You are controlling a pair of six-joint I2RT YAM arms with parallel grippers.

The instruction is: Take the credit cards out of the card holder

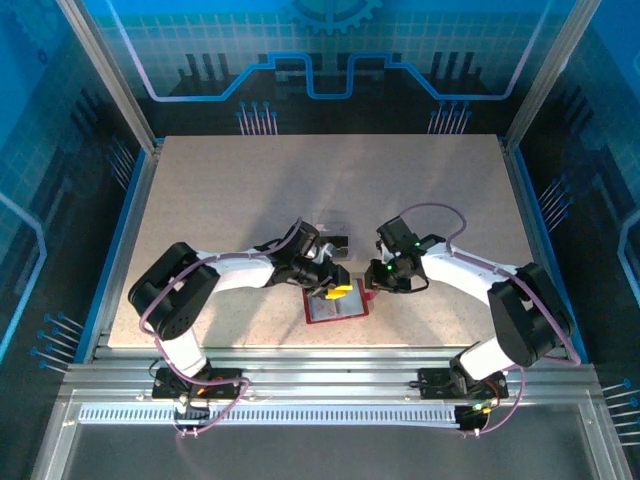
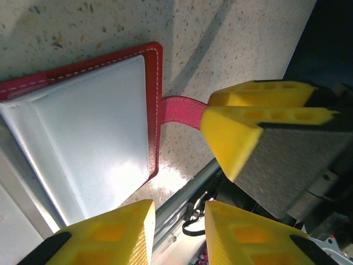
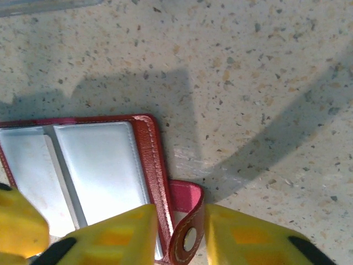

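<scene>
The red card holder [image 1: 336,309] lies open on the table, its pale grey pockets [image 2: 94,132] facing up. The credit cards are hidden. My right gripper [image 3: 179,221] is closing on the holder's red tab [image 3: 187,243], the one with the pale snap button, at the holder's right edge. In the left wrist view its yellow fingers [image 2: 242,116] are around that tab [image 2: 182,110]. My left gripper [image 2: 176,212] hovers over the holder's far edge with the jaws apart and nothing between them. From above, the left gripper [image 1: 339,291] and right gripper [image 1: 371,285] meet at the holder's far edge.
A clear plastic box [image 1: 332,222] stands just behind the grippers; its edge [image 3: 49,4] shows at the top left of the right wrist view. The table's near edge and metal rail [image 2: 193,187] run close to the holder.
</scene>
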